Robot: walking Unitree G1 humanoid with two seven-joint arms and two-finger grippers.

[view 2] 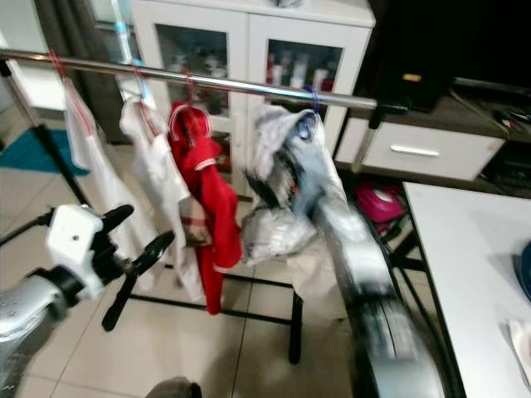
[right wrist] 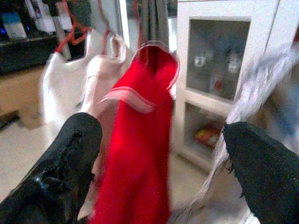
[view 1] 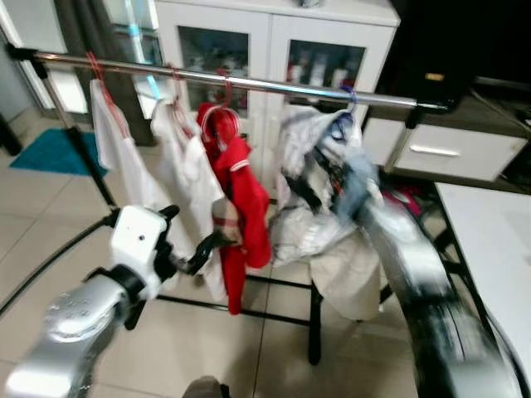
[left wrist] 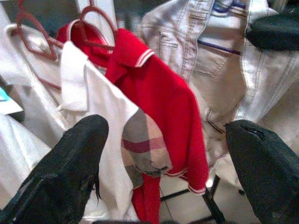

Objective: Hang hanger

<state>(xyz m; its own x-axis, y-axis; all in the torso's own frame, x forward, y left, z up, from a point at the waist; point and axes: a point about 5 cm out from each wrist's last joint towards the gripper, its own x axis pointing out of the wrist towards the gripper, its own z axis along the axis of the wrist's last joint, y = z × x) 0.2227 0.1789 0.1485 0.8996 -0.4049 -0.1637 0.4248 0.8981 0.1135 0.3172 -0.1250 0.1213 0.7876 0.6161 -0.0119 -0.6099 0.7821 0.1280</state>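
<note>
A metal rail (view 1: 249,80) runs across a clothes rack, with a white cabinet (view 1: 274,41) behind it. The left tool (view 1: 195,249) hovers low before the rack with its two black fingers (left wrist: 70,172) spread wide and nothing between them; just beyond its tips hang a white shirt (view 1: 187,166) with a checked sleeve and a red shirt (view 1: 245,199), each on a red hanger (left wrist: 96,25) hooked over the rail. The right tool (view 1: 332,174) is raised at a pale denim jacket (view 1: 307,191) that hangs from the rail on a blue hanger (view 1: 348,98), well above and beside the left tool. The right arm is blurred, but its fingers (right wrist: 65,168) stand wide apart and hold nothing, the red shirt showing ahead between them. Another white garment (view 1: 116,149) hangs farther along the rail, away from both tools. A white desk (view 2: 473,265) stands outward of the right arm.
</note>
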